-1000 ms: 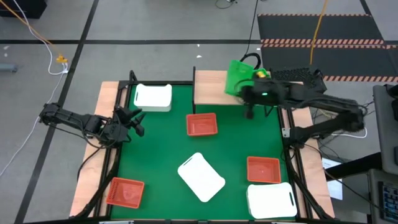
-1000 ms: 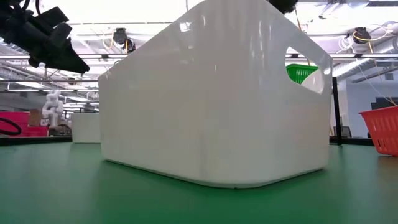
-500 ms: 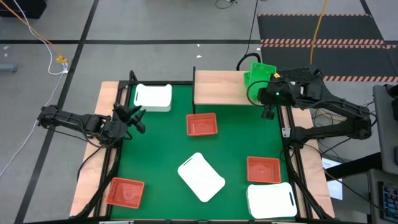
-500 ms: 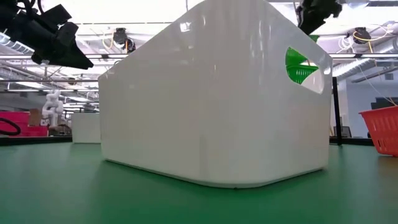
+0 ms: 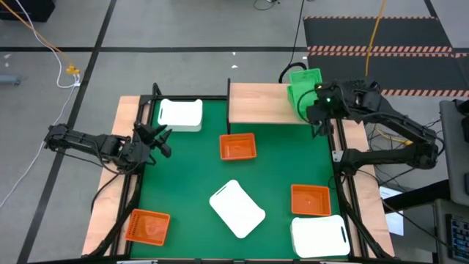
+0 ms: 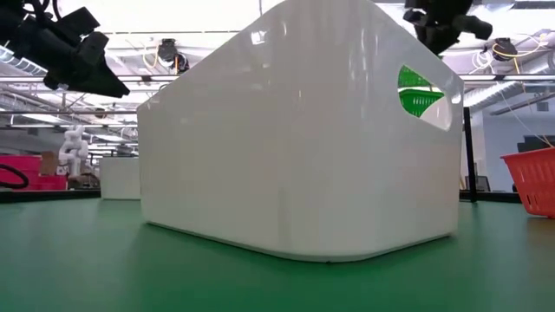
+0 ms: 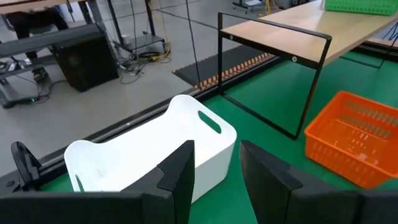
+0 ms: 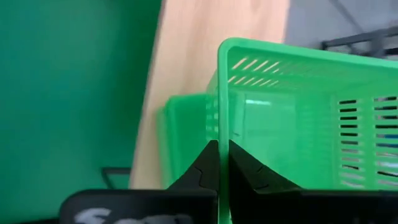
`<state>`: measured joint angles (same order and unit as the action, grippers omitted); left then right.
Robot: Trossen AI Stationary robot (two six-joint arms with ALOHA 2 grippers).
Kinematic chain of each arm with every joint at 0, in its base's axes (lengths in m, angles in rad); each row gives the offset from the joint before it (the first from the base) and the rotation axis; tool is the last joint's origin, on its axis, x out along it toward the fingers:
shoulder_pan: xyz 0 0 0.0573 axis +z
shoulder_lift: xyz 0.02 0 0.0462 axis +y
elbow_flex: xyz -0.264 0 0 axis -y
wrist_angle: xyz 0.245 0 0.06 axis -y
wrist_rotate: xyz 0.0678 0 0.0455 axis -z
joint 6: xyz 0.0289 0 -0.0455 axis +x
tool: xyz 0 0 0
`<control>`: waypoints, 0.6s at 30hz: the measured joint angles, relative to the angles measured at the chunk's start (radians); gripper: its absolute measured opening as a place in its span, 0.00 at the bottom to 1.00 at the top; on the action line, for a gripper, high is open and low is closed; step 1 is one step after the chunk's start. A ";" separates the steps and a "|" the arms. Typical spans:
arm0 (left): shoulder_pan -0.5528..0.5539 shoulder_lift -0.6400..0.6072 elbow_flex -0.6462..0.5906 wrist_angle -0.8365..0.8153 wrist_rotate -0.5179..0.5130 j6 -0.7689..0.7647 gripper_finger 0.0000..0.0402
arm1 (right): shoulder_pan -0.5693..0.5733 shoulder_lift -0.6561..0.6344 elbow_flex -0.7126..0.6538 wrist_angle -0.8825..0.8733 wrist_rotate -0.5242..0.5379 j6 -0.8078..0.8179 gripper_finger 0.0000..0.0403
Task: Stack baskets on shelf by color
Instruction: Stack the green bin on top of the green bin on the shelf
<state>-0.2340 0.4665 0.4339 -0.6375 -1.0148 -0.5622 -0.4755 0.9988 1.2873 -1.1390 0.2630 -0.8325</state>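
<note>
Green basket [image 8: 292, 118] is pinched by its rim in my right gripper [image 8: 219, 163], fingers clamped tight on the wall, right over the far right end of the wooden shelf [image 5: 256, 103]. Looks like another green one sits under it. My left gripper [image 5: 155, 139] hangs spread open by the table's left edge, near a white basket [image 7: 149, 155]. Orange basket [image 5: 237, 147] sits just in front of the shelf.

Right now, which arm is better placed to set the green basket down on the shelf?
The right. Its end effector is already shut on the green basket's wall, over the right end of the shelf. The left end effector waits open at the table's left side, near a white basket.
</note>
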 joint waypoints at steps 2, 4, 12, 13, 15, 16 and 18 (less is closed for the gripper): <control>0.000 0.000 0.000 -0.003 0.010 -0.001 0.33 | -0.033 -0.001 0.000 -0.024 -0.030 0.000 0.00; 0.000 0.000 0.000 -0.004 0.020 -0.004 0.33 | -0.060 -0.001 0.000 -0.043 -0.065 0.000 0.00; 0.000 0.000 0.000 -0.024 0.029 -0.053 0.33 | -0.143 0.001 0.001 -0.054 -0.191 -0.038 0.00; 0.000 0.000 0.000 -0.024 0.029 -0.054 0.33 | -0.149 0.002 0.002 -0.055 -0.197 -0.042 0.00; 0.000 0.000 0.000 -0.024 0.029 -0.054 0.33 | -0.161 0.011 0.002 -0.055 -0.226 -0.041 0.00; 0.000 0.000 0.000 -0.024 0.029 -0.054 0.33 | -0.166 0.015 0.002 -0.056 -0.243 -0.034 0.00; 0.000 0.000 0.000 -0.024 0.029 -0.054 0.33 | -0.171 0.020 -0.011 -0.047 -0.271 -0.017 0.00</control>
<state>-0.2340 0.4667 0.4339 -0.6613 -0.9859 -0.6163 -0.6467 1.0185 1.2768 -1.1862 -0.0077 -0.8498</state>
